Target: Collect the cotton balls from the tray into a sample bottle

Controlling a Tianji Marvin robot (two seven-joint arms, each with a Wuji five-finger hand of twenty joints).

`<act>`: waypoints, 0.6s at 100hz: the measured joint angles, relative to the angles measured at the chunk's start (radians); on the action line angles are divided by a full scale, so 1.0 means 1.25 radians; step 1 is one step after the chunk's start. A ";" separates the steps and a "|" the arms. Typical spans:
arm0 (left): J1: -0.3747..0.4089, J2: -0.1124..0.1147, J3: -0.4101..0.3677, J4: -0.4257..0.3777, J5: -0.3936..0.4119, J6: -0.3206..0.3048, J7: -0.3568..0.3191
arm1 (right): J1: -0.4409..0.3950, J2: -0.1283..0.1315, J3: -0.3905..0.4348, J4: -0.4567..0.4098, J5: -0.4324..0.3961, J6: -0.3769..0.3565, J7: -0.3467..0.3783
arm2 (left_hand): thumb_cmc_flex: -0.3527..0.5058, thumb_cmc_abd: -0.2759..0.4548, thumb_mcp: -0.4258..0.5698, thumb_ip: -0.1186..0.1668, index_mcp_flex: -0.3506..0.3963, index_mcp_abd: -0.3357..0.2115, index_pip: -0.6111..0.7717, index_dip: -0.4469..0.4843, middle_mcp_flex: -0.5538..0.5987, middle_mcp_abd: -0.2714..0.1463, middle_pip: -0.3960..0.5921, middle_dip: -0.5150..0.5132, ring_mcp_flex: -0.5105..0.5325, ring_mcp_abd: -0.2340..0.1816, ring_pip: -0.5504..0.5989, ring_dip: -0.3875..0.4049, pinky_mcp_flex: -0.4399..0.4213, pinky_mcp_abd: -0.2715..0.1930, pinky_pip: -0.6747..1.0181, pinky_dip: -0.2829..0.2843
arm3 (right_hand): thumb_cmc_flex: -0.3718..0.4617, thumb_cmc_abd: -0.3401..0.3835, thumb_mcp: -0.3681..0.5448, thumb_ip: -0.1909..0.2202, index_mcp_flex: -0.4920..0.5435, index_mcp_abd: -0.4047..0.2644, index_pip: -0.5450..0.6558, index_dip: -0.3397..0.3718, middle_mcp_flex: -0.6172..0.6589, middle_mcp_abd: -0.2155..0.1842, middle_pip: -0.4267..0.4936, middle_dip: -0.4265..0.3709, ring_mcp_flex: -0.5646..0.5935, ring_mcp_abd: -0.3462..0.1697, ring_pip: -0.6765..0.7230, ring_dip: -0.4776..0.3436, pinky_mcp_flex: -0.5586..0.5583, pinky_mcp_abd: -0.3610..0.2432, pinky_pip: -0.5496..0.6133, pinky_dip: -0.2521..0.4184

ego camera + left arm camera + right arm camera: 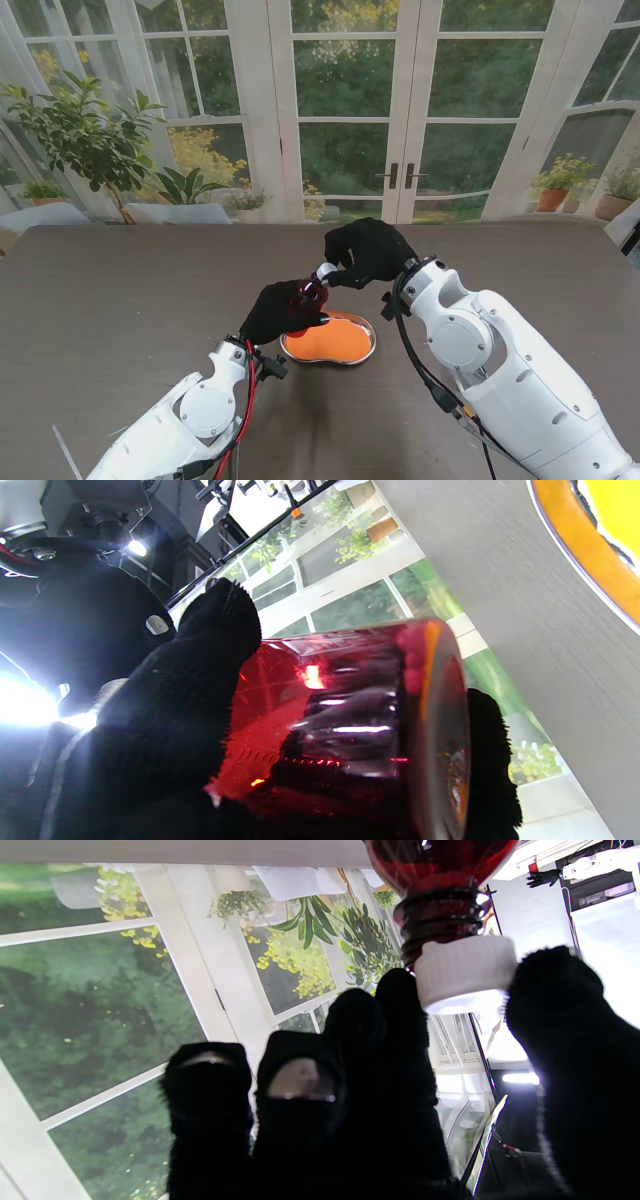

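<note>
My left hand [280,310] in a black glove is shut on a red translucent sample bottle [308,293], held tilted above the table at the tray's left end. The left wrist view shows the bottle's body and base [360,720] wrapped by my fingers [165,720]. My right hand [366,252] pinches the white screw cap [326,271] at the bottle's neck; in the right wrist view the cap [465,972] sits between thumb and fingers [400,1005], just off the threaded neck [440,915]. The orange kidney-shaped tray [332,340] lies under both hands. I cannot make out cotton balls.
The dark table [120,300] stretches wide on both sides of the tray. Glass doors [400,110] and potted plants [95,135] stand beyond its far edge. The tray's metal rim [590,565] shows in the left wrist view.
</note>
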 measured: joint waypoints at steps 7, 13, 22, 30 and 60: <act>0.000 0.000 0.000 0.000 0.000 0.000 0.000 | 0.003 0.000 -0.002 0.003 -0.002 0.000 -0.002 | 0.000 0.000 0.000 0.000 0.000 0.000 0.000 0.000 0.000 0.000 0.000 0.000 0.000 0.000 0.000 0.000 0.000 0.000 0.000 0.000 | 0.000 0.000 0.000 0.000 0.000 0.000 0.000 0.003 0.000 0.000 0.000 0.000 0.000 0.000 0.000 0.000 0.000 0.000 0.000 0.000; 0.000 0.000 0.000 0.000 -0.001 0.000 -0.001 | 0.006 0.000 -0.005 0.007 -0.002 0.001 -0.004 | 0.000 0.000 0.000 0.000 0.000 0.000 0.000 0.000 0.000 0.000 0.000 0.000 0.000 0.000 0.000 0.000 0.000 0.000 0.000 0.000 | 0.000 0.000 0.000 0.000 0.000 0.000 0.000 0.004 0.000 0.000 0.000 0.000 0.000 0.000 0.000 0.000 0.000 0.000 0.000 0.000; 0.000 0.001 0.000 0.001 -0.002 0.000 -0.003 | 0.010 -0.001 -0.008 0.011 -0.001 0.002 -0.005 | 0.000 0.000 0.000 0.000 0.000 0.000 0.000 0.000 0.000 0.000 0.000 0.000 0.000 0.000 0.000 0.000 0.000 0.000 0.000 0.000 | 0.000 0.000 0.000 0.000 0.000 0.000 0.000 0.005 0.000 0.000 0.000 0.000 0.000 0.000 0.000 0.000 0.000 0.000 0.000 0.000; 0.000 0.001 0.000 0.001 -0.003 0.000 -0.005 | 0.014 -0.001 -0.011 0.015 0.001 0.003 -0.005 | 0.000 0.000 0.000 0.000 0.000 0.000 0.000 0.000 0.000 0.000 0.000 0.000 0.000 0.000 0.000 0.000 0.000 0.000 0.000 0.000 | 0.000 0.000 0.000 0.000 0.000 0.000 0.000 0.005 0.000 0.000 0.000 0.000 0.000 0.000 0.000 0.000 -0.001 0.000 0.000 0.000; 0.000 0.001 0.000 0.001 -0.004 -0.001 -0.005 | 0.026 -0.002 -0.021 0.026 0.009 0.002 0.003 | 0.000 0.000 0.000 0.000 0.000 0.000 0.000 0.000 0.000 0.000 0.000 0.000 0.000 0.000 0.000 0.000 0.000 0.000 0.000 0.000 | 0.007 0.000 -0.006 0.000 0.000 0.000 0.000 0.005 0.000 0.000 0.000 0.000 0.000 0.000 0.000 0.000 -0.003 0.000 0.000 0.000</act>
